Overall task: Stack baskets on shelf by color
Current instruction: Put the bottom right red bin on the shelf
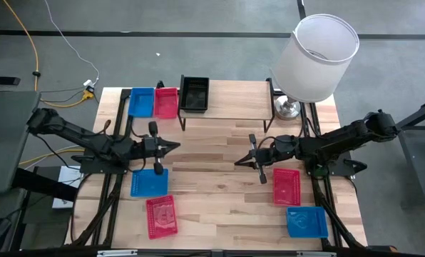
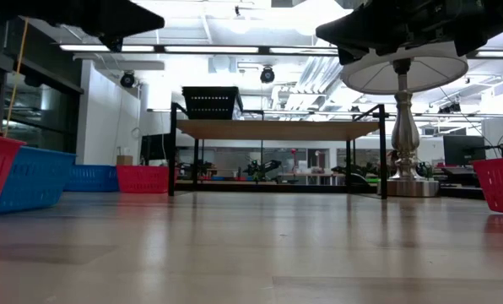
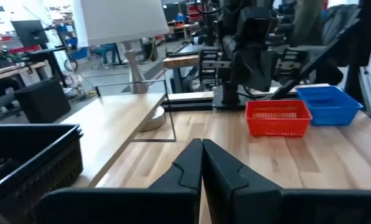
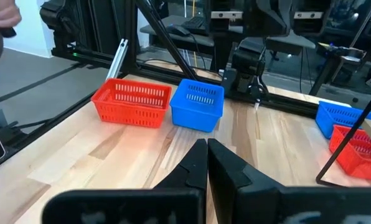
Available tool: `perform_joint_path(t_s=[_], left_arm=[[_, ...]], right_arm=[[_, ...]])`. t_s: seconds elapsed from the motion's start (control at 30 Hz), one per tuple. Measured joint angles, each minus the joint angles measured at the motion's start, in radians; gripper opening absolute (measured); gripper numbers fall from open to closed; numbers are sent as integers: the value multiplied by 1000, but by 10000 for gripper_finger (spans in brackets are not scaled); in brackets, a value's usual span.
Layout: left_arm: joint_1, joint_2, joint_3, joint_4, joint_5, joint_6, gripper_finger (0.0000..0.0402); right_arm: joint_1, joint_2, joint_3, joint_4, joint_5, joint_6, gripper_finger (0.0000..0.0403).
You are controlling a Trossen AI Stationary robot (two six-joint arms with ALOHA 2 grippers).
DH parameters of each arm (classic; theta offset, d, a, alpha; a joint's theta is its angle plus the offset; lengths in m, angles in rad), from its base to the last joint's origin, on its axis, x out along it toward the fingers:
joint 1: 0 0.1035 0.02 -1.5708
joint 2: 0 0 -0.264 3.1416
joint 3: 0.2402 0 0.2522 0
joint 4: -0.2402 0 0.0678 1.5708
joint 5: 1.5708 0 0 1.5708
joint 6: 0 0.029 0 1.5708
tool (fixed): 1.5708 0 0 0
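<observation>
The shelf [image 1: 234,100] stands at the table's far middle, and a black basket [image 1: 195,94] sits on its left end. On the table just left of the shelf rest a blue basket [image 1: 141,102] and a red basket [image 1: 166,102]. Near the left front lie a blue basket [image 1: 149,182] and a red one [image 1: 161,215]; near the right front lie a red basket [image 1: 287,185] and a blue one [image 1: 306,221]. My left gripper [image 1: 175,148] and my right gripper [image 1: 238,161] hover level over the table's middle, pointing at each other, both shut and holding nothing.
A lamp with a white shade [image 1: 316,57] stands at the shelf's right end, its silver foot [image 1: 287,108] on the table. Bare wood lies between the two grippers and in front of the shelf [image 2: 277,128]. The black basket [image 3: 30,155] shows close beside my left gripper.
</observation>
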Motion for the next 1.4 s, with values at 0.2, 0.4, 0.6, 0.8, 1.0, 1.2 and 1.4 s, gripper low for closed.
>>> perform_joint_path(t_s=[0.2, 0.4, 0.6, 0.8, 1.0, 1.2, 1.4], left_arm=[[0, -11, -16, 0, 1, -3, 0], [0, -18, -16, -2, 2, 34, 0], [0, -18, -15, 11, 2, 36, 0], [1, -22, -15, 66, -13, 72, 0], [1, -22, -15, 82, -13, 71, 0], [1, -22, -15, 82, -2, 69, 0], [1, -20, -15, 71, 6, 68, 0]], right_arm=[[3, 0, 0, 65, -7, 161, 0], [88, 0, 159, -483, 54, 365, 0], [230, 30, 384, -1124, 249, 673, 1], [331, 43, 464, -1472, 290, 922, 53], [367, 48, 464, -1697, 336, 1075, 145], [358, 58, 464, -1797, 335, 1082, 194], [320, 122, 464, -1832, 318, 1024, 197]])
